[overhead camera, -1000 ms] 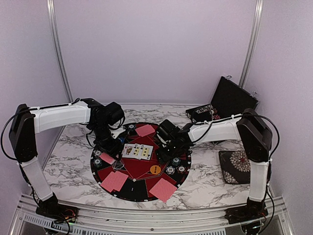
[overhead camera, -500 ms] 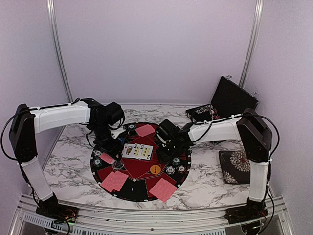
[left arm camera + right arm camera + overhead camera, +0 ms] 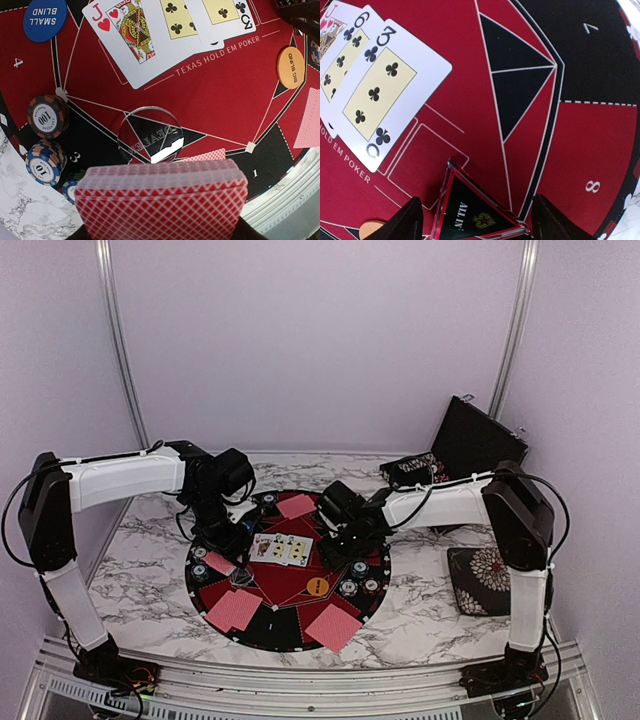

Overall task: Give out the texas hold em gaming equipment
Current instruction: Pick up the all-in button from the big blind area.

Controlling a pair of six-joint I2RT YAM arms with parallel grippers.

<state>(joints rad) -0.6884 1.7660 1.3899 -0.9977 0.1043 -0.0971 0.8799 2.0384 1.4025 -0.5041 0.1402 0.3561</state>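
Red-backed cards sat squared in my left gripper, its jaws part open and closed on the deck above the round mat. Beside it I saw chip stacks, the blue small-blind disc and a clear dealer button. At centre lay three face-up cards and the orange big-blind disc. My right gripper stood wide, fingers flanking the triangular all-in marker; I couldn't tell whether they touched it.
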